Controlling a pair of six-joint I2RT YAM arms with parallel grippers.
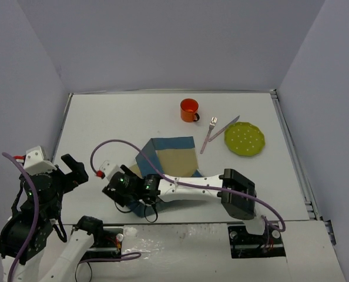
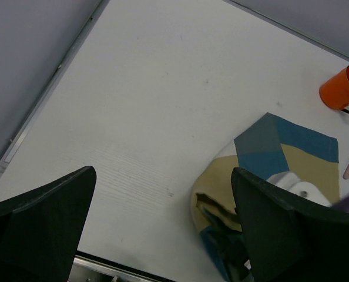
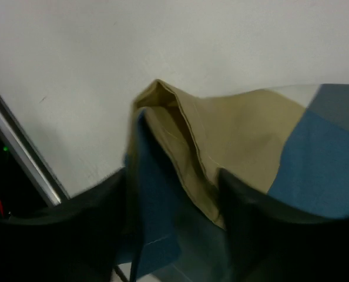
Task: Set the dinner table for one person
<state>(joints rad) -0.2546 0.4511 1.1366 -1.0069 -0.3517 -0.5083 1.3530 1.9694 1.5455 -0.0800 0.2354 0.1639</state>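
The white dinner table (image 1: 127, 123) carries a blue-and-tan checked placemat (image 1: 171, 155), crumpled at its near-left corner. My right gripper (image 1: 117, 189) reaches left across the table and is opening around that bunched corner. In the right wrist view the folded cloth (image 3: 251, 129) fills the gap of the right gripper (image 3: 174, 194). My left gripper (image 1: 74, 167) is open and empty over the table's left side. In the left wrist view the left gripper (image 2: 163, 173) hangs over bare table (image 2: 163, 88), left of the placemat (image 2: 286, 147).
An orange mug (image 1: 188, 110) stands at the back centre and shows in the left wrist view (image 2: 342, 88). A fork (image 1: 212, 122) and a knife (image 1: 232, 121) lie beside a green plate (image 1: 245, 139) at the back right. Grey walls enclose the table.
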